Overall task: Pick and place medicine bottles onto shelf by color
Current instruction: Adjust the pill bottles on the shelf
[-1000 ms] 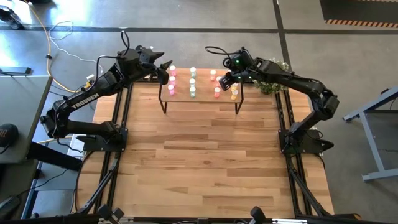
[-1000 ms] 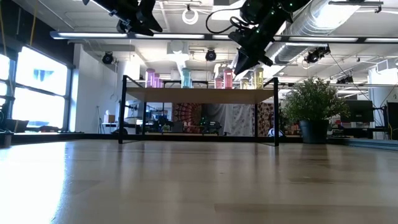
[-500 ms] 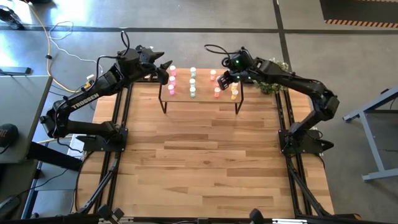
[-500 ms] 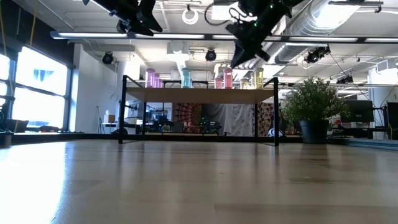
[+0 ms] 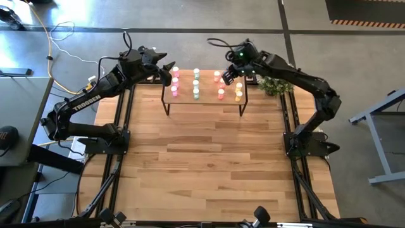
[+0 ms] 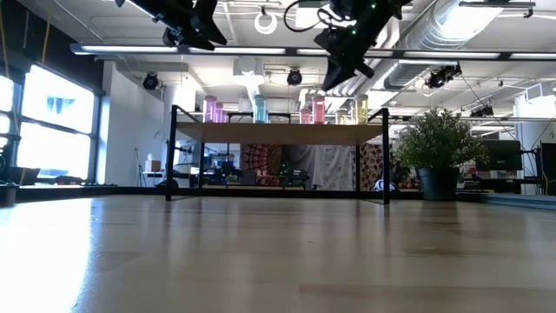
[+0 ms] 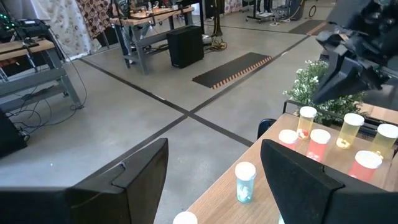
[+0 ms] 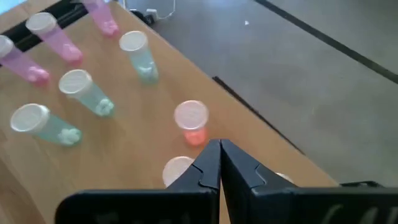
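— Change noted? Right gripper (image 5: pixel 226 77) has lifted and drawn back toward the far edge of the shelf (image 5: pixel 205 101), fingers pressed together, carrying nothing.

— Bottles (image 5: pixel 196 84)? All upright on the shelf in colour columns: pink left, green next, red-orange, yellow right. Table bare of any.

— Left gripper (image 5: pixel 169 69)? Poised at the shelf's far-left corner, fingers apart, empty.

— Verdict? Sorting looks complete.

My medicine bottles (image 5: pixel 195 85) stand upright on the shelf (image 5: pixel 204 99) at the counter's far edge, sorted in columns by color: pink, green, red-orange, then yellow.
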Controlling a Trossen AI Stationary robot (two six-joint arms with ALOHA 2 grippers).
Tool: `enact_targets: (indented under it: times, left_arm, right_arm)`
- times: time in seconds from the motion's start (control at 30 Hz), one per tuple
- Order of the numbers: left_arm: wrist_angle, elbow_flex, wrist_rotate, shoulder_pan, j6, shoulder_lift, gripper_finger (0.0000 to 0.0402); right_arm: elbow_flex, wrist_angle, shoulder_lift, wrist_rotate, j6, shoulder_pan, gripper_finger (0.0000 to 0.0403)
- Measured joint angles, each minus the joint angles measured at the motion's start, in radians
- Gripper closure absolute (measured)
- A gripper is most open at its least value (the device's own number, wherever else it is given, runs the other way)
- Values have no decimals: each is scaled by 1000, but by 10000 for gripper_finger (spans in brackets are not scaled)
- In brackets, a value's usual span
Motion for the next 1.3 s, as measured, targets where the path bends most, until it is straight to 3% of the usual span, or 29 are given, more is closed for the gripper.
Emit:
enact_targets:
  times: [1.3]
  left_arm:
    - [-1, 0, 26, -1, 0, 0, 157]
  right_arm:
    - [0, -97, 80, -56, 33, 7, 403]
